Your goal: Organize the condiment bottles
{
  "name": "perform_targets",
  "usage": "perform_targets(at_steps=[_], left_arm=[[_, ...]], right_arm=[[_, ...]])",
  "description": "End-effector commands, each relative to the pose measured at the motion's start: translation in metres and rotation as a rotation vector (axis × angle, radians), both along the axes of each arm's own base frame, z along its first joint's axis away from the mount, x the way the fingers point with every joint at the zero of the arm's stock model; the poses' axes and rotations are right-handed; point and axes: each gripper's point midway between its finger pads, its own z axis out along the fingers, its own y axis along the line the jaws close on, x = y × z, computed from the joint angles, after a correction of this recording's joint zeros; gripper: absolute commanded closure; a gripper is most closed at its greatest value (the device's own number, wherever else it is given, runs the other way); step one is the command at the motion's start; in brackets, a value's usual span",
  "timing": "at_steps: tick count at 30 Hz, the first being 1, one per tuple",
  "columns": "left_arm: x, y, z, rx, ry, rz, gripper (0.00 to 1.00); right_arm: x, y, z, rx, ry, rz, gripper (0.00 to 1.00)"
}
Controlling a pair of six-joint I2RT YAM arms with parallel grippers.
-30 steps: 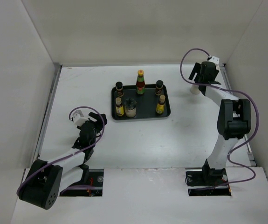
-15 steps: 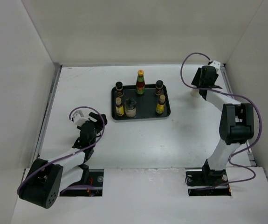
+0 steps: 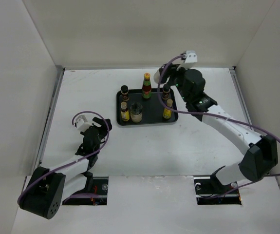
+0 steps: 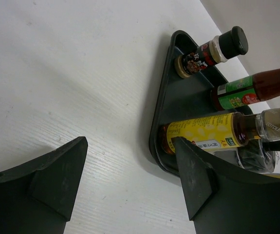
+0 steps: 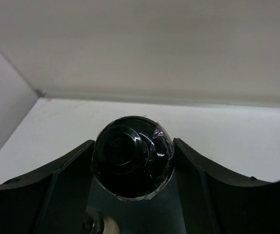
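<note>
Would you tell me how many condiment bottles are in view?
7. On the tray: back-left dark bottle, red bottle, back-right dark bottle, front-left yellow bottle, clear bottle, front-right yellow bottle. The seventh bottle, its black cap and pale body visible, is held in the right gripper.

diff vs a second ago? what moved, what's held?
The right gripper closed its jaws on a black-capped bottle at the far right and swung left with it to the tray. The left gripper is unmoved, jaws open and empty; the six bottles in the tray are unchanged.
</note>
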Motion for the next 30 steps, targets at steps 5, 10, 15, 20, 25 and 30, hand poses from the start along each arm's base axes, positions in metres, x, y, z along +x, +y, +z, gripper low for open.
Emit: perform_targets(at_steps=[5,10,15,20,25,30], left_arm=[[0.005,-0.002,0.018,-0.020,-0.061,0.002,0.29],[0.005,-0.002,0.017,-0.019,-0.057,0.000,0.29],[0.005,-0.004,0.016,-0.022,-0.057,-0.009,0.29],[0.005,-0.004,0.016,-0.021,-0.054,-0.010,0.29],[0.005,-0.004,0.016,-0.020,-0.055,-0.007,0.29],[0.005,-0.005,0.016,-0.021,-0.055,-0.010,0.29]], right_arm=[[-0.002,0.056,-0.025,-0.086,0.013,0.124,0.49],[-0.012,0.083,-0.060,-0.147,0.070,0.204,0.49],[-0.018,0.098,-0.096,-0.206,0.115,0.223,0.50],[-0.018,0.096,-0.118,-0.229,0.134,0.209,0.51],[-0.020,0.095,-0.133,-0.224,0.147,0.207,0.52],[-0.016,0.097,-0.151,-0.244,0.174,0.209,0.52]])
